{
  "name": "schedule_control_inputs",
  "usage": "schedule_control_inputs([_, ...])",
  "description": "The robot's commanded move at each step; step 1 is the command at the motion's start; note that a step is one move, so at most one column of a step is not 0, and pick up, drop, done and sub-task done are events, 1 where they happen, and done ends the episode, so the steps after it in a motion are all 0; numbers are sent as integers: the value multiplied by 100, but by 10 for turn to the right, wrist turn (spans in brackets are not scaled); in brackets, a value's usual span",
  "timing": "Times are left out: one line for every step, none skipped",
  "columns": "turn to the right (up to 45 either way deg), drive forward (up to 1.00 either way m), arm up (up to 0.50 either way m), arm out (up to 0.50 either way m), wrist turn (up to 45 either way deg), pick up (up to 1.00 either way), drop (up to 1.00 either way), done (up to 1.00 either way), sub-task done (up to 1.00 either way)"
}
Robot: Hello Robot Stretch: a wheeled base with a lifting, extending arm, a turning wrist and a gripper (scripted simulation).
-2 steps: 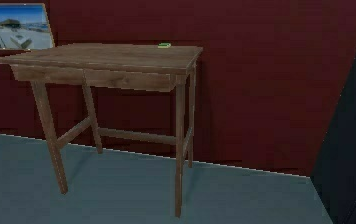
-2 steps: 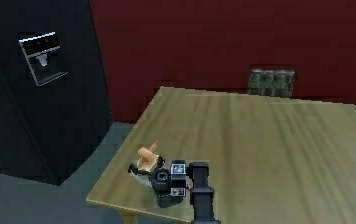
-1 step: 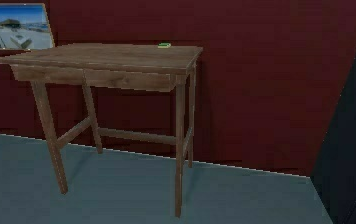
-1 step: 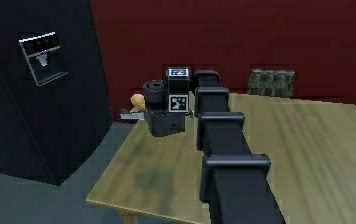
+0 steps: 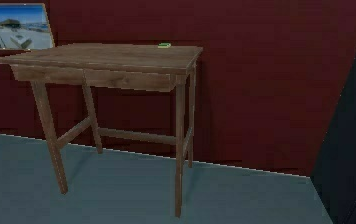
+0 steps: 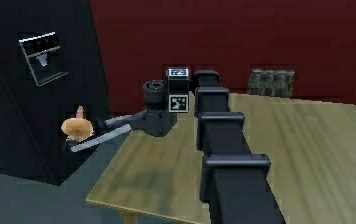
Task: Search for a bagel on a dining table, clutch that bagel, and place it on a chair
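Wooden desk (image 5: pixel 106 62), small green item (image 5: pixel 164 44) on top; framed picture (image 5: pixel 21 25); black fridge (image 6: pixel 21 120).

One wooden desk (image 5: pixel 106 55) stands ahead on four legs, with two drawer fronts and one small green thing (image 5: pixel 163 44) at its top's far edge, near the right corner. One framed picture (image 5: pixel 21 25) hangs on the wall. Off to the side: one light wooden table (image 6: pixel 306 140), one black fridge (image 6: pixel 36 100), one tan bagel (image 6: pixel 78 126), one gripper (image 6: pixel 86 135) with two fingers, two white marker squares (image 6: pixel 179 100). Greyish containers (image 6: pixel 271 80) at that table's far edge blur together, uncountable.
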Motion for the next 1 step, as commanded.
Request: schedule_control_inputs([0,0,0,0,-450,0,0,0,0])
